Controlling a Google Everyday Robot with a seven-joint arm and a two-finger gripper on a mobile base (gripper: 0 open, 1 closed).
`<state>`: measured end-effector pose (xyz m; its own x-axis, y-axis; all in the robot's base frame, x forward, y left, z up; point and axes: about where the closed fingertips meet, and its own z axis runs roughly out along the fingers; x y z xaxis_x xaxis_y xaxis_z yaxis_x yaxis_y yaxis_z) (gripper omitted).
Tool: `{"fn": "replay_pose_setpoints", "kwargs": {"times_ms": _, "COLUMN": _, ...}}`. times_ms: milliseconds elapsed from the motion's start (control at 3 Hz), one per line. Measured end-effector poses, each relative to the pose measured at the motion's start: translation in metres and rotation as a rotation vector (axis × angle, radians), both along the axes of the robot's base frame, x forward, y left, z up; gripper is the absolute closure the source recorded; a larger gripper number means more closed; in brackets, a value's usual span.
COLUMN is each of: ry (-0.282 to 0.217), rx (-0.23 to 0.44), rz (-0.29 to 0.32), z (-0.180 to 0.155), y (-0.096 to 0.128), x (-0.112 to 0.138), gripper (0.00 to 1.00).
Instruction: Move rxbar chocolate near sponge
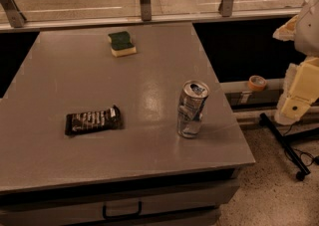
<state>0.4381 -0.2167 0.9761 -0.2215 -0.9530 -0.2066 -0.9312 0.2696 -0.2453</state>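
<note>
Rxbar chocolate (93, 120) flat on grey table (149, 60), toward front left, white lettering up; sponge (122, 44) well apart from it near far edge, green side on top (pale foam beneath); silver drink can (192, 109) upright to right of bar, toward front right corner; gripper (289, 30) off table at right edge of view, beyond far right corner, touching nothing on table, wide open; orange tape roll (257, 82) on ledge below it.
</note>
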Motion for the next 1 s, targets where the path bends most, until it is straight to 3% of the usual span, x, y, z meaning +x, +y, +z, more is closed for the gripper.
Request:
{"fn": "replay_pose_setpoints", "kwargs": {"times_ms": 333, "ry": 0.0, "rx": 0.0, "rz": 0.0, "z": 0.0, "y": 0.0, "x": 0.0, "gripper": 0.0}}
{"fn": "replay_pose_setpoints", "kwargs": {"times_ms": 667, "ry": -0.004, "rx": 0.04, "rz": 0.044, "z": 0.01, "y": 0.03, "x": -0.002, "gripper": 0.0}}
{"fn": "replay_pose_setpoints", "kwargs": {"times_ms": 1000, "ry": 0.02, "rx": 0.122, "rz": 0.116, "z": 0.019, "y": 0.077, "x": -0.004, "gripper": 0.0}}
